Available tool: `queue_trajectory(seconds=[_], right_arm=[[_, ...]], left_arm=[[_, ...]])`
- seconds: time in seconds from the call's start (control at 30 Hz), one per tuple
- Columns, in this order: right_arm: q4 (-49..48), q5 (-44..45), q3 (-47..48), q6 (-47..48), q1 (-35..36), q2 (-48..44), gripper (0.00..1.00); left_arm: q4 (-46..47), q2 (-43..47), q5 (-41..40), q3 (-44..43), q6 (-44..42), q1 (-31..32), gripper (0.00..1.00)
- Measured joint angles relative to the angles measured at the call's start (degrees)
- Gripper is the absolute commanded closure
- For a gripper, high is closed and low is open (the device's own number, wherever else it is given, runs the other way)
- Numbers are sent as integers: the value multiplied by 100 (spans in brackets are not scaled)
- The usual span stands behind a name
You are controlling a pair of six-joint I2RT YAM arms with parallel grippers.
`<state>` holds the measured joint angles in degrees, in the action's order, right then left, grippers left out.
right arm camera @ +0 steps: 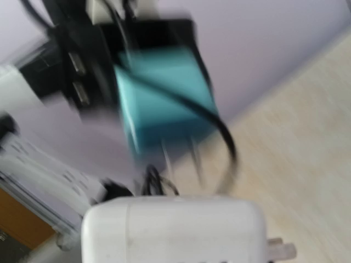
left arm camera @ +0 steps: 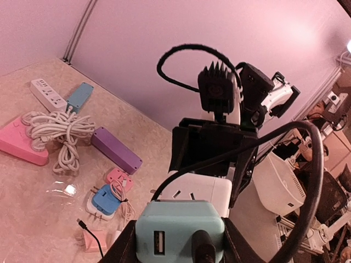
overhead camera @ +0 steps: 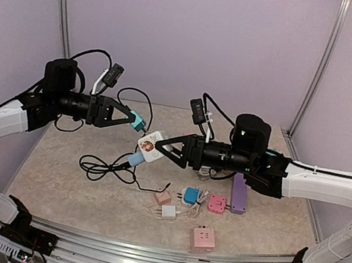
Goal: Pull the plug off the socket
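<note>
Left claw (overhead camera: 137,122) clamped on the plug (left arm camera: 175,230), up in the air above the middle of the table (overhead camera: 58,179). A boxy teal block with rounded corners, a USB port (left arm camera: 159,241) in its rear face and a black cable (left arm camera: 307,181) plugged in just beside that port, looping up and away to the right. Two flat metal prongs (right arm camera: 184,156) bare on the opposite face, seen blurred from the right wrist, pointing down toward the socket (right arm camera: 170,230) with a clear gap in between, so no longer seated. Right claw (overhead camera: 157,147) closed around that socket, a white rounded cube with a reddish sticker (overhead camera: 148,146) on one side, held aloft just right of and below the plug in the top view. Slotted holes visible on the white face turned toward the left wrist camera. Lying on the table underneath and to the right: a loose coil of black cable (overhead camera: 105,168), a purple block (overhead camera: 239,194), a blue adapter (overhead camera: 190,195) and several pink ones.
</note>
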<state>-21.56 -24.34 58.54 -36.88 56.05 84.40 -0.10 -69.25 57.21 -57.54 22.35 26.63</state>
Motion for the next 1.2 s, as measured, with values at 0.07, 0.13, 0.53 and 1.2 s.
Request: queue_trajectory(seconds=[0.07, 0.13, 0.53, 1.2], right_arm=[[304, -13, -133, 105, -83, -107, 100], [728, -4, -238, 264, -190, -151, 100], [1845, 227, -243, 879, -254, -188, 100], [2339, 3250, -501, 885, -254, -2072, 100]], left_arm=[[52, 35, -157, -7, 55, -146, 99], [101, 76, -299, -35, 87, -341, 99], [111, 48, -501, -127, 142, -378, 96], [-765, 531, -4004, 1014, 629, 579, 95]])
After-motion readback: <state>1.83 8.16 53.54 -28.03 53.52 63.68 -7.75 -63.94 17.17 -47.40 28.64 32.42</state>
